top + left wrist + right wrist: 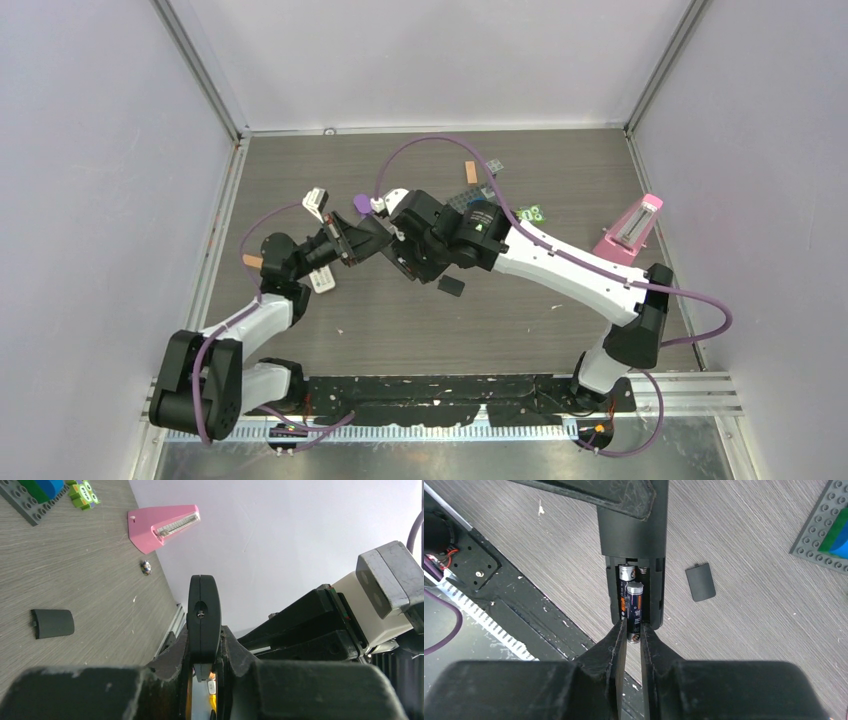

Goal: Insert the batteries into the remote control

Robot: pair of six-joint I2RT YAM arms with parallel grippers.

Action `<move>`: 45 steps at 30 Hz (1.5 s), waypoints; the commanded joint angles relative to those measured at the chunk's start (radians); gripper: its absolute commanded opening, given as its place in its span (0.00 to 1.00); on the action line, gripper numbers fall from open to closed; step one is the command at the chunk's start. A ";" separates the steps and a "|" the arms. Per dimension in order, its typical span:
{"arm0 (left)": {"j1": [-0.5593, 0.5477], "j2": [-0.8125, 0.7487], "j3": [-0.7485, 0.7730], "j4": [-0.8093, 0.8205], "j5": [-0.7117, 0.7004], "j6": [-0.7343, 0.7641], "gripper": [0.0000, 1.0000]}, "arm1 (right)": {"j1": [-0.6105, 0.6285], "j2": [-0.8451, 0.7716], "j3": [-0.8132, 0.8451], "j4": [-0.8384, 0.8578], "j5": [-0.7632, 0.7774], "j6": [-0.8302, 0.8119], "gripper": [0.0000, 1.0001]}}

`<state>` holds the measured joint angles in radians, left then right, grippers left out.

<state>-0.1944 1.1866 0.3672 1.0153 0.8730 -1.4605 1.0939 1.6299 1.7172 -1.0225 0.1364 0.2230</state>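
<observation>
Top view: the left claw [350, 242] and right claw [402, 250] meet nose to nose over the middle of the table [420, 340]. The remote between them is mostly hidden here. Its cover [451, 286] lies flat on the table just beside the remote, on the side nearer the arm bases. It is off, so the bay is open. A pink metronome [630, 232] stands well to the right of the remote.

Left wrist: the left claw [204, 650] is clamped on the remote [202, 610], seen edge-on and lifted clear of the table. This probably keeps the bay steady and turned toward the other arm. The cover [52, 623] lies on the table to the left of the remote, and the metronome [162, 525] is farther off.

Right wrist: the remote [631, 525] shows its bay [659, 592] open. One battery [626, 572] sits deep in the bay, and a bare spring [642, 570] shows beside it. The right claw [633, 630] is clamped on the near end of a second battery [634, 605], which lies lengthwise over the bay, overlapping the first. It looks only partly in, so I judge it needs to be pushed against the spring to drop home. The cover [700, 581] lies just right of the remote, and a brick plate [824, 535] lies beyond it.
</observation>
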 commanded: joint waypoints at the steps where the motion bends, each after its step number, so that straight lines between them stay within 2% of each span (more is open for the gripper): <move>1: 0.001 -0.049 0.023 -0.041 -0.001 0.049 0.00 | 0.002 0.019 0.058 -0.067 0.047 -0.001 0.21; 7: 0.001 -0.077 0.028 -0.091 0.001 0.078 0.00 | 0.003 0.028 0.060 -0.073 0.047 0.000 0.21; 22: 0.001 -0.086 0.010 -0.072 0.021 0.066 0.00 | 0.003 0.077 0.083 -0.053 0.030 -0.012 0.25; 31: 0.001 -0.071 0.000 -0.043 0.009 0.023 0.00 | 0.003 0.059 0.083 -0.030 0.068 0.013 0.40; 36: 0.000 -0.050 -0.010 0.001 -0.004 -0.020 0.00 | 0.001 -0.003 0.061 0.030 0.053 0.041 0.57; 45: 0.001 -0.039 -0.017 0.068 -0.025 -0.081 0.00 | -0.035 -0.109 0.033 0.075 0.072 0.121 0.61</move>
<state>-0.1917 1.1500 0.3527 0.9878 0.8635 -1.5013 1.0737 1.6138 1.7603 -1.0172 0.1833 0.2859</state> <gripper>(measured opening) 0.160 0.603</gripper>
